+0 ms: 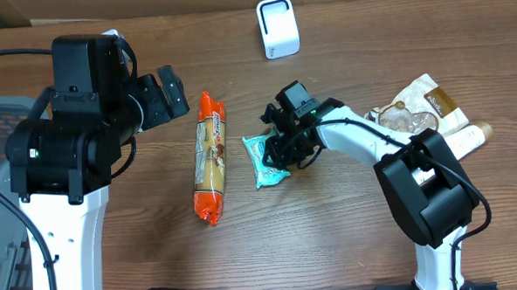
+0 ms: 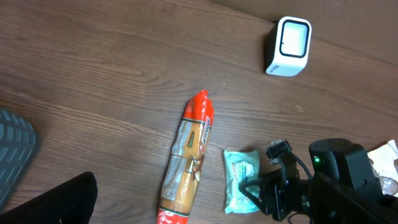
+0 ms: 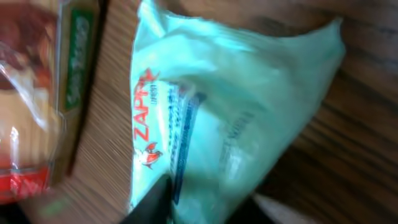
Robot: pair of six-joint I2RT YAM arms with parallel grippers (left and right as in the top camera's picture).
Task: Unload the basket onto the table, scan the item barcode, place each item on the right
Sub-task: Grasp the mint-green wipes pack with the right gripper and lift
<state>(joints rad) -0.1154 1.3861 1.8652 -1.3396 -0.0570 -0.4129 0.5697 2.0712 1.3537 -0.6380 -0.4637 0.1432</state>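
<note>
Since it fills every view, starting with the brown wood-grain table (image 1: 350,237). Everything sits on it.

Next biggest is the bulky black-and-white left arm (image 1: 66,145) on the left side. Its left gripper (image 1: 171,95) hangs above bare wood with the fingers spread wide and nothing between them, so totally released. The slimmer white-and-black right arm (image 1: 417,182) reaches in from the lower right toward the middle.

At the far left edge there's a piece of a grey mesh basket (image 2: 12,146), only partly in shot.

Then a long tube-shaped snack pack with orange-red ends and a tan clear middle (image 1: 210,158) lies roughly lengthwise in the middle, between the two arms.

Off to the right is a little heap of pouches, white and brown plus something clear (image 1: 419,107), too jumbled to make out properly.

A small white cube-shaped barcode scanner (image 1: 277,27) stands at the far edge, well apart from the rest.

Smallest thing is the actual item: a mint-green crinkly plastic packet with red lettering (image 1: 263,158), just beside the snack tube on its right, not touching it. The right gripper (image 1: 283,151) is down on the packet's right edge. From the wrist view the dark finger (image 3: 152,199) and the pale one sit either side of the bunched plastic, so it looks to be still closing on it. No barcode visible to me.
</note>
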